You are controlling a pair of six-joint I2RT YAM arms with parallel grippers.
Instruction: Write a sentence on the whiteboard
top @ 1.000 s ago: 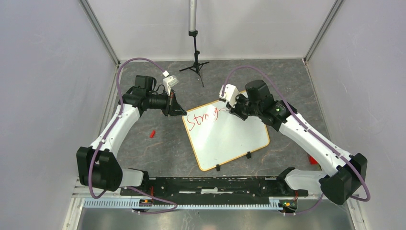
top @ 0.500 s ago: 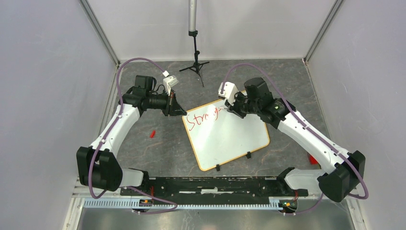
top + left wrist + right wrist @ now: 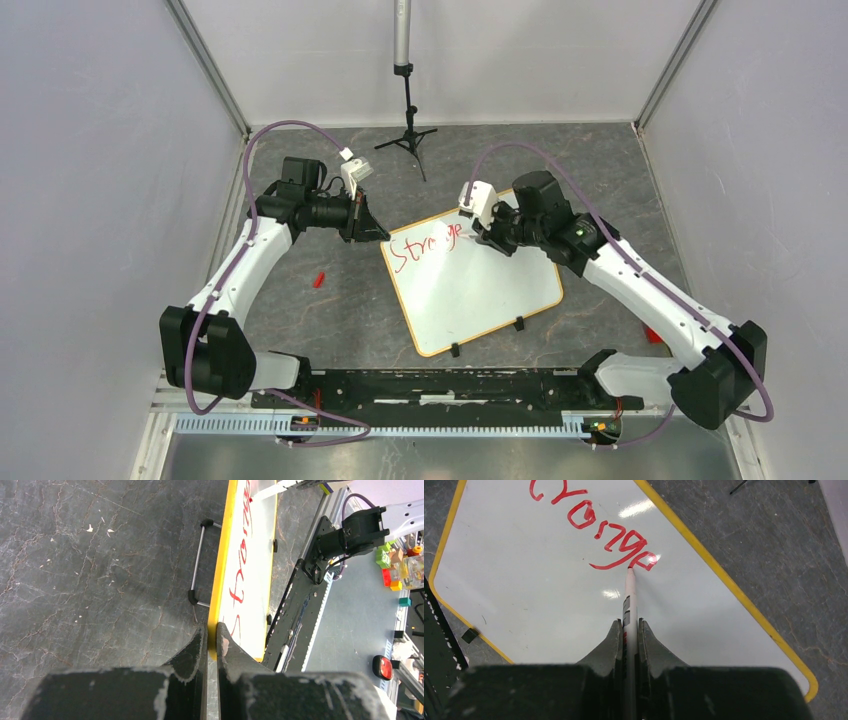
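The whiteboard lies tilted on the table, white with an orange-yellow frame. One row of red writing, starting with a capital S, runs along its far-left edge. My left gripper is shut on the board's left corner; in the left wrist view the fingers pinch the yellow frame. My right gripper is shut on a white marker. Its red tip touches the last letter of the red writing on the whiteboard.
A small red cap lies on the table left of the board. A black tripod stand is at the back. A red object sits by the right arm. Two black clip feet are on the board's near edge. A wire stand shows behind the board.
The right gripper shifted slightly right along the row with the marker, and the red word grew by a stroke at its end. The left arm has not moved.
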